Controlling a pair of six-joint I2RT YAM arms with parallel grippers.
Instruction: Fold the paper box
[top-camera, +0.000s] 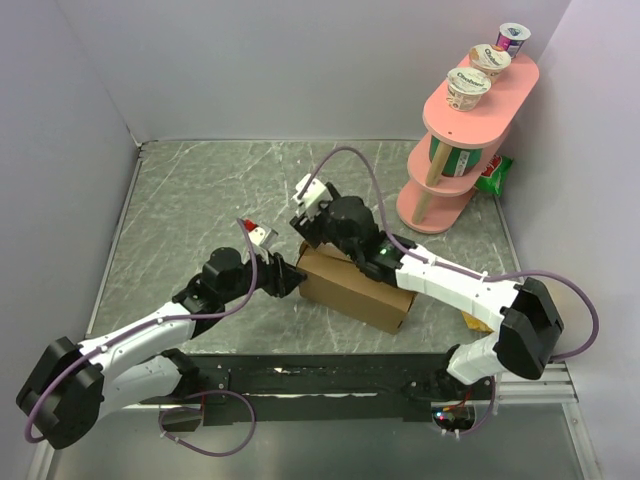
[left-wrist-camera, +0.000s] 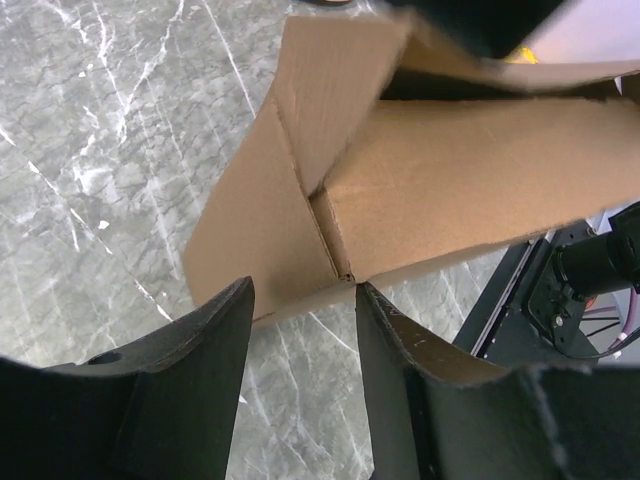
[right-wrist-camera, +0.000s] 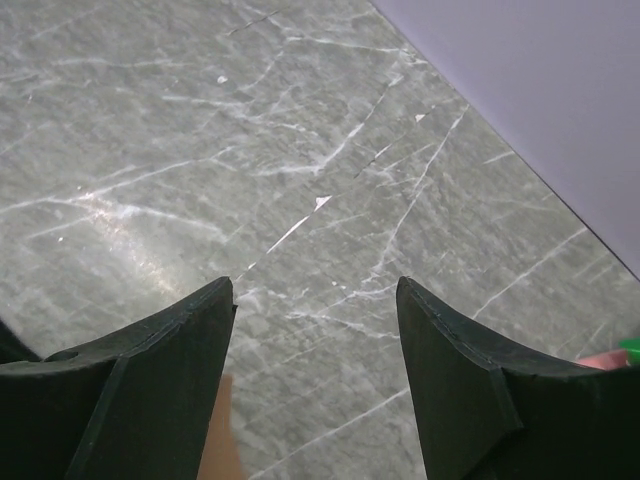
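Observation:
The paper box (top-camera: 357, 291) is a plain brown cardboard box lying on the marble table, partly folded, with a side flap (left-wrist-camera: 262, 215) splayed outward at its left end. My left gripper (top-camera: 294, 279) is at that left end. In the left wrist view the left gripper (left-wrist-camera: 303, 287) is open, with the box's edge between its fingertips, and one fingertip (left-wrist-camera: 368, 298) touches the box's lower corner. My right gripper (top-camera: 306, 232) hovers over the box's far left corner. In its own view the right gripper (right-wrist-camera: 315, 285) is open over bare marble, a sliver of cardboard (right-wrist-camera: 215, 445) beside one finger.
A pink tiered shelf (top-camera: 452, 205) stands at the back right with three yogurt cups (top-camera: 468, 88) on top. A green packet (top-camera: 494, 175) lies beside it. Something yellow (top-camera: 472, 321) lies under the right arm. Grey walls close in on the left, back and right.

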